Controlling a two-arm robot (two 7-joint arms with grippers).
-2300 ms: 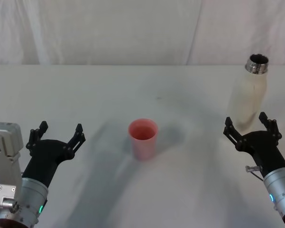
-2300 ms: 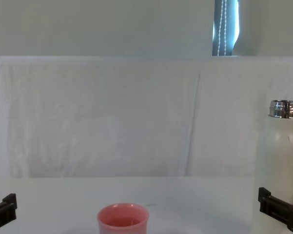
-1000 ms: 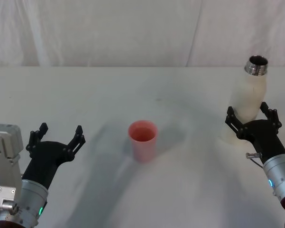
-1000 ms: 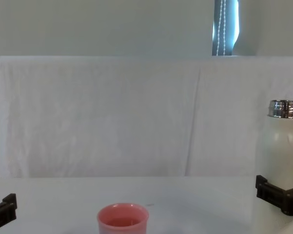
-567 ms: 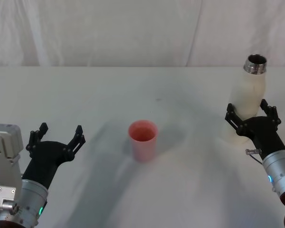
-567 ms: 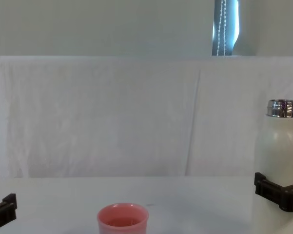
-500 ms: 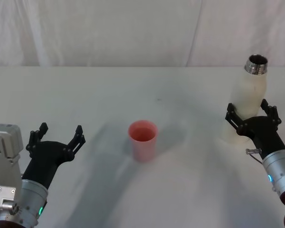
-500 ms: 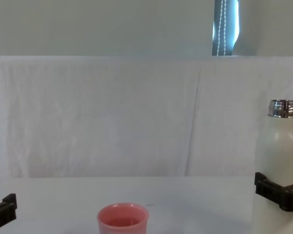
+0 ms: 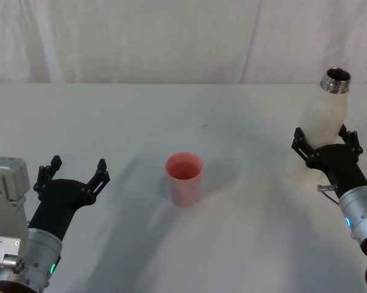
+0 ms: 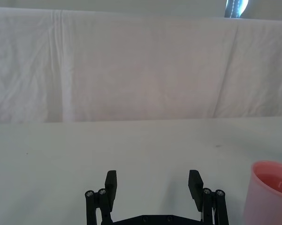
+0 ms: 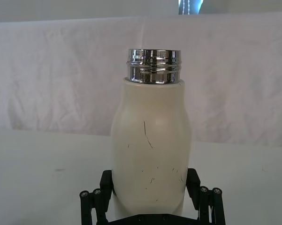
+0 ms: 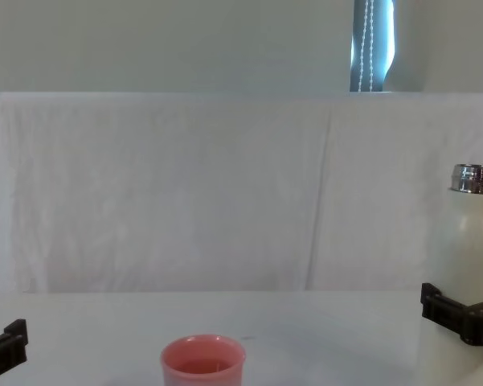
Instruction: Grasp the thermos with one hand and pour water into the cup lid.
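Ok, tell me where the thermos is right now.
In the head view the thermos stands at the table's right side, between the right gripper's fingers, well right of the cup lid.

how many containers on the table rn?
2. The pink cup lid stands upright mid-table; the cream thermos stands uncapped at the robot's right, between the right hand's fingers. Nothing appears hidden.

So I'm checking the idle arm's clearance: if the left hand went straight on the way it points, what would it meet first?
Probably nothing: the left hand, open, points across the bare table towards the white backdrop. The cup lid stands off to one side of that line, though depth is hard to judge.
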